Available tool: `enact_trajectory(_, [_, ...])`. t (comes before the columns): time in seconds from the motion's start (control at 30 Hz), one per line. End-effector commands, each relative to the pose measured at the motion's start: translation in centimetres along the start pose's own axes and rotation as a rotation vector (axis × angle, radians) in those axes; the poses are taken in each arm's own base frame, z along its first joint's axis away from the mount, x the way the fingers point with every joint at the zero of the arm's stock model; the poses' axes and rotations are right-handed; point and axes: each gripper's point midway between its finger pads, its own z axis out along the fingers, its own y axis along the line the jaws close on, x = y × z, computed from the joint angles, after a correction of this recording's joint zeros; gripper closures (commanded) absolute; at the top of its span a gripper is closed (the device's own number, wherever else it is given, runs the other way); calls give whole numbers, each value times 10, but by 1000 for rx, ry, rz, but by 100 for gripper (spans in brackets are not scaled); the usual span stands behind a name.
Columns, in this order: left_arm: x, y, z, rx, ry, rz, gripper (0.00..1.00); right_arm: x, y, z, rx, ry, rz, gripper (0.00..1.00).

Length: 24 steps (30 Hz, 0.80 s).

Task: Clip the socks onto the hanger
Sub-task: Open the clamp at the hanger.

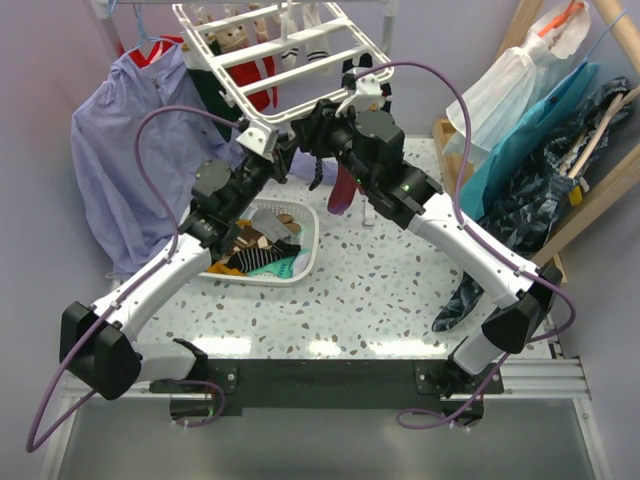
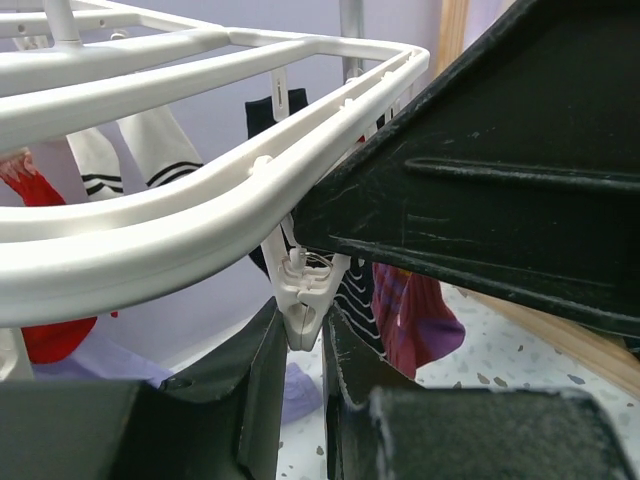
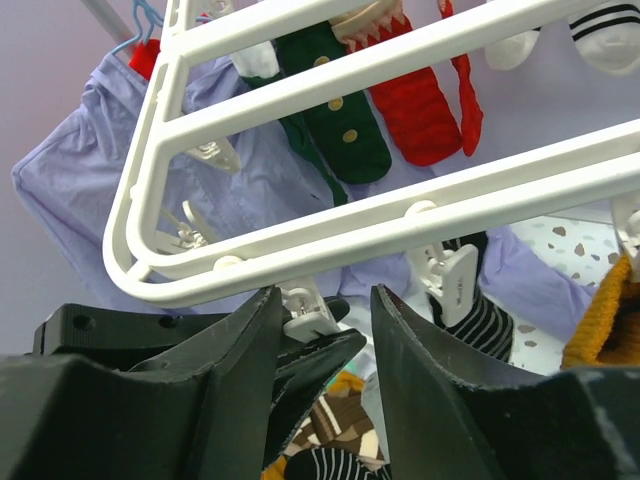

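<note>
1. White plastic hanger (image 2: 150,230), a rack of parallel bars with dangling clips, fills the top centre of the overhead view. Several socks hang from it, among them a green sock (image 3: 330,130) and a red sock (image 3: 420,110).
2. More socks (image 1: 262,245) lie heaped in a white slotted laundry basket (image 1: 306,260) at centre left of the overhead view, below the rack.
3. The left gripper (image 2: 305,345) has its fingers drawn close on a small white clip (image 2: 303,298) at the rack's near rim, apparently pinching it.
4. The right gripper (image 3: 325,305) sits just beside it, fingers apart and holding nothing, with that same clip between them.
5. The socks look light, soft and floppy. They are probably best pinched at the cuff, so a flat edge feeds into the clip.
6. The clip is small and stiff and hangs loose, so it likely needs steadying.
</note>
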Motion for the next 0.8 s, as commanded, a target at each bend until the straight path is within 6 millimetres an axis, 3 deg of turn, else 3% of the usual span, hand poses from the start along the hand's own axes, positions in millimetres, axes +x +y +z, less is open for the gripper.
enact_trajectory(0.0, [-25, 0, -5, -9, -75, 43, 92, -31, 6, 2, 10, -95, 37, 57])
enact_trajectory(0.3, [-30, 2, -13, -17, -102, 60, 88, -25, 0, 0, 31, -73, 17, 78])
enact_trajectory(0.57, [-38, -4, -19, 8, -136, 58, 67, -27, -2, -2, 33, -65, -43, 99])
enact_trajectory(0.77, [-40, -11, -25, 83, -140, 36, 49, -26, 1, -2, -11, -59, -94, 100])
